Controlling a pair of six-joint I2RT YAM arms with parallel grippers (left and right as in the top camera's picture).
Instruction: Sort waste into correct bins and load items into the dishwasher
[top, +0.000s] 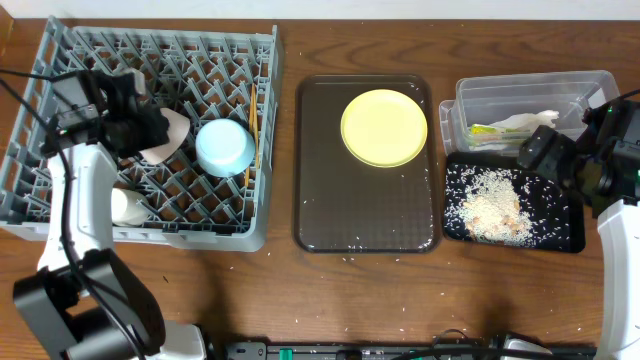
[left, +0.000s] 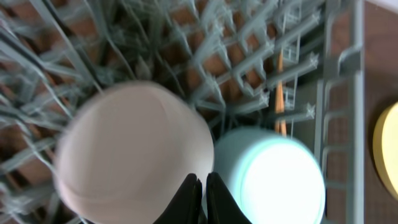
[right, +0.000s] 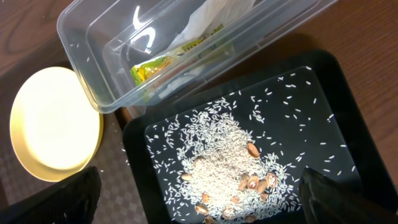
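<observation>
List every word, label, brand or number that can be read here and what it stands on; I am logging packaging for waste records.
No text can be read.
Small green-and-yellow wrapper in the clear rectangular plastic tub: printed, but too blurred to read.
Grey plastic dish rack, round yellow plate, dark brown serving tray, shallow black rectangular tray: no markings visible.

Dark wood-grain table (top: 330, 300) — pale strip (top: 400, 8) beyond far edge.

Left tool (left: 200, 198) with jaws tight together; right tool (top: 548, 152) with jaws wide apart.
</observation>
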